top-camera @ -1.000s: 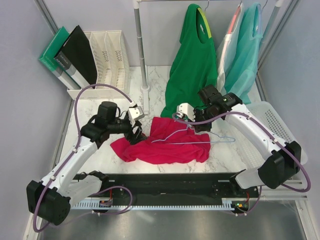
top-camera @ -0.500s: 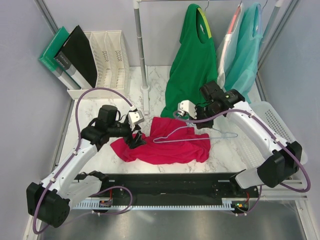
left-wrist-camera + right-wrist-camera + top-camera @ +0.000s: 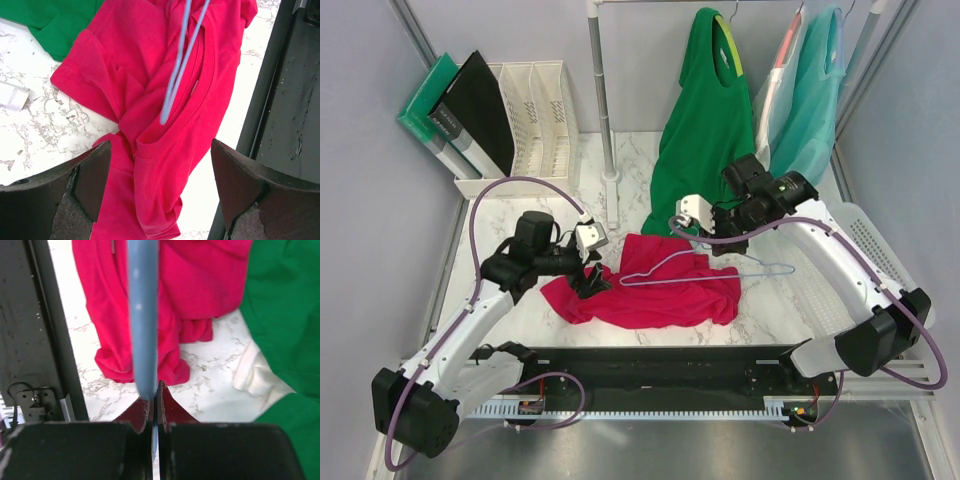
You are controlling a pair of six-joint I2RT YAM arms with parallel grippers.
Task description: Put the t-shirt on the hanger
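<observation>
From above, the right gripper (image 3: 712, 243), right of centre, has the hanger (image 3: 770, 266) near its top. It keeps the wire raised so the left tip reaches over the t-shirt (image 3: 650, 295), which lies crumpled on the bench (image 3: 520, 300) at lower centre. The left gripper (image 3: 590, 283) hovers at the shirt's left edge.

In the left wrist view, the jaws stand wide and empty above the collar, likely ready to pinch it. The hanger's tip points into the neck opening.

In the right wrist view, the jaws are pressed tight on the blue wire, with the t-shirt in the upper middle.
</observation>
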